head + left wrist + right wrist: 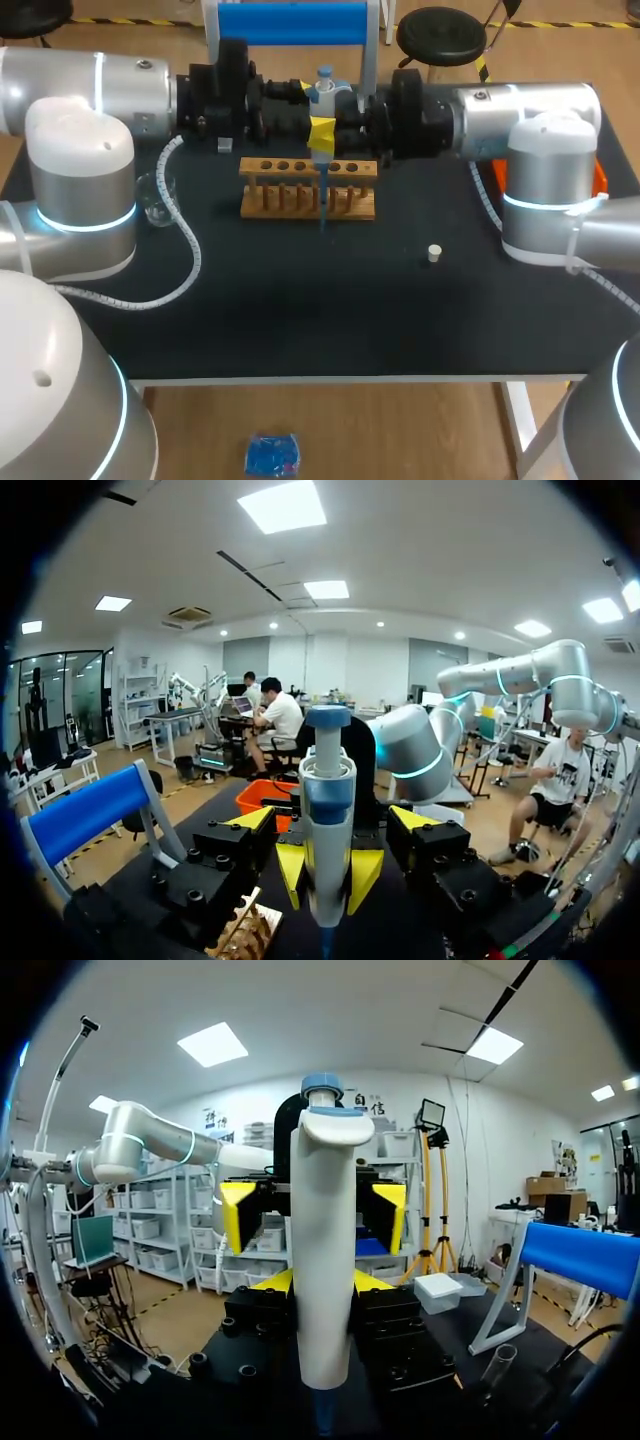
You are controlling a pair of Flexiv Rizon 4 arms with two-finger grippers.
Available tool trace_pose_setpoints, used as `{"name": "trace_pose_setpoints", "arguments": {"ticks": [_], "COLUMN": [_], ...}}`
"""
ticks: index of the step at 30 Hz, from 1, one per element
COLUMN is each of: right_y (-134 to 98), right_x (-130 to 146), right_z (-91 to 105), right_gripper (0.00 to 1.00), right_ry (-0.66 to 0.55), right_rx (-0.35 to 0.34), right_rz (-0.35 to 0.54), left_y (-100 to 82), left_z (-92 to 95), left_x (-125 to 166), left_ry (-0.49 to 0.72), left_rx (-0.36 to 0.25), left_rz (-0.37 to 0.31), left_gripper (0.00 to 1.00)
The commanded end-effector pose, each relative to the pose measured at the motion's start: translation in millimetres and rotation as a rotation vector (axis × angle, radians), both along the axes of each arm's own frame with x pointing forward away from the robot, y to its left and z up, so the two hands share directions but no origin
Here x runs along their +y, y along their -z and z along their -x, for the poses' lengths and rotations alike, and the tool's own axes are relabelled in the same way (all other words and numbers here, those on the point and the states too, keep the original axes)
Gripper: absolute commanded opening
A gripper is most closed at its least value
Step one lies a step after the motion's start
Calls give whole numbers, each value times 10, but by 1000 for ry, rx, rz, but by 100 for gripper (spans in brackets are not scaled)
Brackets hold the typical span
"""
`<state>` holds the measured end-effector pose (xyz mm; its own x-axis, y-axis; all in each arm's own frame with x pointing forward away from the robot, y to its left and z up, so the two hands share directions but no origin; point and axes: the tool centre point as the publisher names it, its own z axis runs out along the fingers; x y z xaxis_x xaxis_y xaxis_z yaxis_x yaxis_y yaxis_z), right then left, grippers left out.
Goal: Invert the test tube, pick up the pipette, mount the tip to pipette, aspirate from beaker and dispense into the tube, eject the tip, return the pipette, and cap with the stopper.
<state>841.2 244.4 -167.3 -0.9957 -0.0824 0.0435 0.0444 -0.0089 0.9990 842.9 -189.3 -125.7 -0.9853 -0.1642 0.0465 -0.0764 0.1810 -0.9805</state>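
Observation:
The white pipette (pixel 325 95) with its blue top stands upright over the wooden tube rack (pixel 308 188), and its thin blue tip (pixel 323 200) points down at the rack. My right gripper (pixel 322 1282) is shut on the pipette's body (pixel 325 1210), coming in from the right (pixel 338 125). Facing it, my left gripper (pixel 332 820) is open, with its yellow fingertips (pixel 250 818) well clear of the pipette (pixel 328 780) on both sides. The small white stopper (pixel 434 253) lies on the mat to the right. A glass beaker (pixel 158 200) stands at the left. I can make out the test tube near the blue stand.
The blue pipette stand (pixel 292 22) rises at the back edge, behind both grippers. An orange box (pixel 598 180) sits at the far right, behind my right arm. A white cable (pixel 190 250) loops over the mat at the left.

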Motion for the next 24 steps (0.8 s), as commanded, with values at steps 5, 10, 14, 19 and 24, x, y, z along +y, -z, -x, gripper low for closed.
{"name": "trace_pose_setpoints", "arguments": {"ticks": [5, 10, 14, 19, 24], "right_y": [-114, -238, -346, -478, -504], "right_x": [-297, -853, -1362, -2009, -2535], "right_z": [-95, -258, -405, -564, -683], "right_gripper": [0, 0, 0, 0, 0], "right_ry": [-8, 9, 66, 110, 168], "right_rx": [-34, -45, -62, -68, -102], "right_rz": [35, 38, 33, 9, 26], "left_y": [-3, -3, -3, -3, -3], "left_z": [5, 5, 5, 5, 5], "left_x": [12, 12, 12, 12, 12], "left_ry": [1, 1, 1, 1, 1], "left_rx": [1, 1, 1, 1, 1], "left_rz": [-2, -2, -2, -2, -2], "left_gripper": [100, 100, 100, 100, 100]}}
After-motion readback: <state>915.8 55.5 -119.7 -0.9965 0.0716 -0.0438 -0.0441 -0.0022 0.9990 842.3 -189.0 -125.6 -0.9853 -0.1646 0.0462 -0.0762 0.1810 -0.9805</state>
